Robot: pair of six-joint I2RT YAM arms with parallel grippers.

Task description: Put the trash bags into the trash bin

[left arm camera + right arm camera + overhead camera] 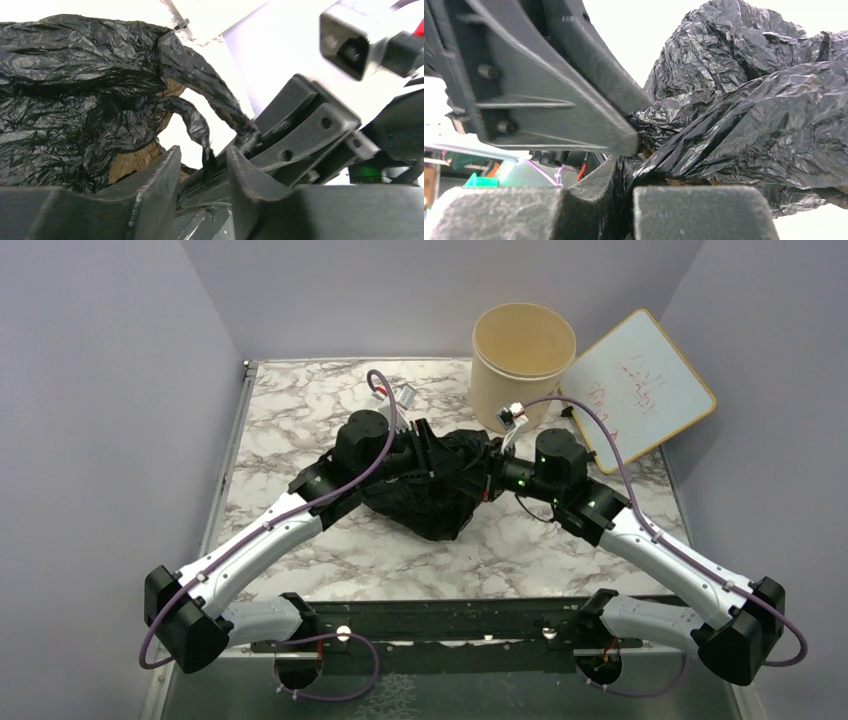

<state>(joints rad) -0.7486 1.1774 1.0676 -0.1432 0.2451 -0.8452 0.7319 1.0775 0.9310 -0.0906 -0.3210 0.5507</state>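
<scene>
Plainly, the crinkled, glossy black plastic trash bag (432,502) sat bunched over the marbled surface (290,430) between both grippers, near the round beige tub-like trash bin (520,380) but outside it. The right gripper (626,187) had its jaws pinched on a fold of the bag, while the left gripper (204,162) had its jaws narrowly apart around a thin handle strand

The glossy black trash bag (430,502) lies crumpled in a wrinkled heap, just in front of the round beige trash bin (497,390), which stands upright.
</scene>
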